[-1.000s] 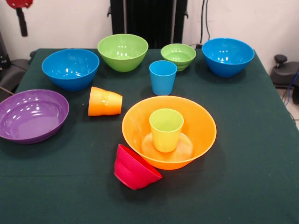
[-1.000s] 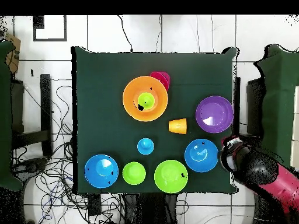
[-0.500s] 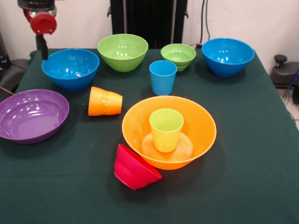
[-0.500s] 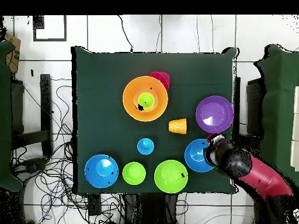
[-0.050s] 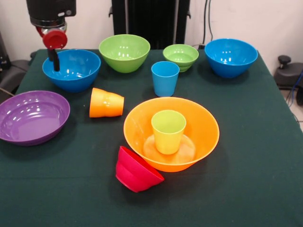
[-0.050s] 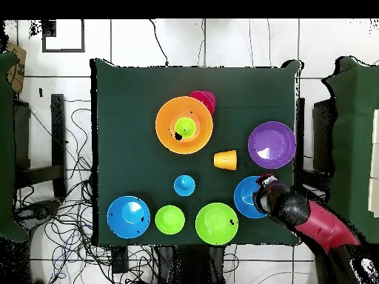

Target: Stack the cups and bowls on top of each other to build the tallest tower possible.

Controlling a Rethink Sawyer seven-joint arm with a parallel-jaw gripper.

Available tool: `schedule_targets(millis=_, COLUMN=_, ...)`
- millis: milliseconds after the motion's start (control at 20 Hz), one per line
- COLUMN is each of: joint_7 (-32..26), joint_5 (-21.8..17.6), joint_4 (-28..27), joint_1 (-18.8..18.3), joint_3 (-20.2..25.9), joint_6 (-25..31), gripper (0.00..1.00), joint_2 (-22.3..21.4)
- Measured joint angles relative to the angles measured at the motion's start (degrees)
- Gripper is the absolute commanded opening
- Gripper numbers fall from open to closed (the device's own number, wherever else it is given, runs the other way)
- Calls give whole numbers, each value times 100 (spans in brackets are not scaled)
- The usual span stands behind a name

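My gripper (image 5: 54, 59) hangs over the near-left blue bowl (image 5: 71, 70), above its left rim; in the overhead view the gripper (image 6: 265, 194) overlaps that bowl's (image 6: 248, 197) right edge. The big orange bowl (image 5: 203, 127) holds the lime green cup (image 5: 168, 131) upright. A small red bowl (image 5: 136, 170) leans tilted against the orange bowl's front. The orange cup (image 5: 106, 103) lies on its side. Upright behind the orange bowl stands the blue cup (image 5: 165, 78). A wide purple bowl (image 5: 32, 117) sits at the left. No tower stands.
Along the back row sit a large green bowl (image 5: 124, 52), a small green bowl (image 5: 181, 56) and a second blue bowl (image 5: 231, 56). All rest on a dark green tablecloth (image 5: 251, 156). The red arm (image 6: 329, 229) reaches in from the overhead view's lower right.
The gripper has come in from beside the table and lowered, moving from outside the blue bowl to over its rim. The cups and bowls have not moved.
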Motion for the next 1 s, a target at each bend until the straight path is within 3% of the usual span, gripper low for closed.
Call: schedule_targets(millis=1000, joint_7=1, joint_5=96, joint_4=741, joint_1=456, joint_3=-68, joint_6=-773, gripper=100, joint_2=-26)
